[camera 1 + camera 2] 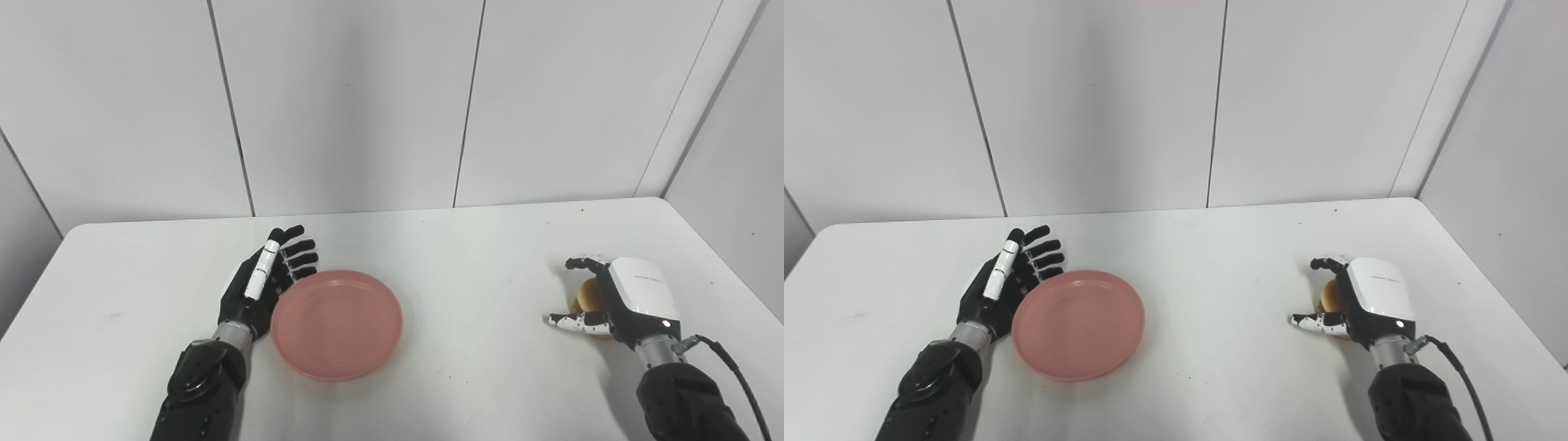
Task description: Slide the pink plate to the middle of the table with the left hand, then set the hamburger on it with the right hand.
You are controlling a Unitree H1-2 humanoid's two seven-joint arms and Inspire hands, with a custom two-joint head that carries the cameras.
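**Plate near centre, burger not yet lifted**

Nearest us, our left hand [263,288] rests on its edge on the bench [465,257], fingers [300,250] released and straight, touching the left rim of the pink plate [337,324]. We judge the plate sits a little left of the middle, so the slide looks nearly or wholly done. Our right hand [618,300] lies far right, its fingers [579,320] curled around the hamburger [589,295], which sits low on the bench; whether the grasp is firm we cannot tell. Lifting and placing it remain.

One pink plate [337,324], one hamburger [589,296]
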